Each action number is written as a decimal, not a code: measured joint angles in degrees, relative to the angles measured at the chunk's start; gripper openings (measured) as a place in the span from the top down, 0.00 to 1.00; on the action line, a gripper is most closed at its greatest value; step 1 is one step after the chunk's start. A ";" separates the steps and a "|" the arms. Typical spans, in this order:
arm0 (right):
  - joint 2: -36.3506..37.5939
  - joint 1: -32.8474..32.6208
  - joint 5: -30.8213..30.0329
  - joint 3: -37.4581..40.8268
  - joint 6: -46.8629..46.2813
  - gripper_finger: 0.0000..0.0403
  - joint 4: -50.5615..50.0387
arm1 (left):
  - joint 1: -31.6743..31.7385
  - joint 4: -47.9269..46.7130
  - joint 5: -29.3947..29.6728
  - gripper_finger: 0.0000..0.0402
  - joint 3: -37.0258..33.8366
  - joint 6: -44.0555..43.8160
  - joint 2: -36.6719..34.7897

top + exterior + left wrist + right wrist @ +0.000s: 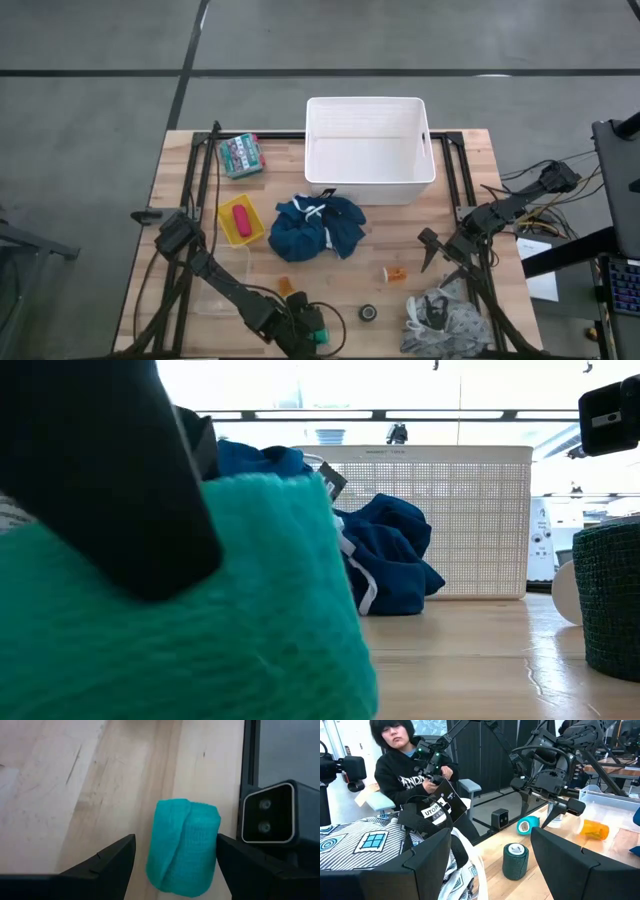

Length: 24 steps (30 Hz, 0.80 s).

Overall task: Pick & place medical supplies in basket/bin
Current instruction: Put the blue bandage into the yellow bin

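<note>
Two arms low at near table edge. Left gripper (172,865) over green tape roll (182,847), fingers (112,862) spread, straddling roll, not clenched yet. Roll lies on side, far from white tub (368,148), close beside low camera housing (267,812). Judgement: drop lower, centre roll between pads, squeeze gently since wrap looks soft, lift clear of housing before swinging toward tub. Right gripper (485,855) hangs over patterned cloth (438,318), fingers parted, nothing held. Black tape roll (369,313) and orange pill bottle (396,272) lie between tub and grippers.
</note>
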State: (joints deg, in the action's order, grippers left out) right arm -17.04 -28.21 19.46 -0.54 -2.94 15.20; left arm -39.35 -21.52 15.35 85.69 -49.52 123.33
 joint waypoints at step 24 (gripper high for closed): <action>0.01 -0.02 -0.02 0.00 0.02 0.33 0.00 | 0.06 2.43 -0.26 0.59 -1.66 0.15 -0.15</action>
State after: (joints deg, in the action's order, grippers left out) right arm -17.03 -28.23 19.45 -0.54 -2.92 15.20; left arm -39.29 -19.09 15.10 84.03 -49.36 123.18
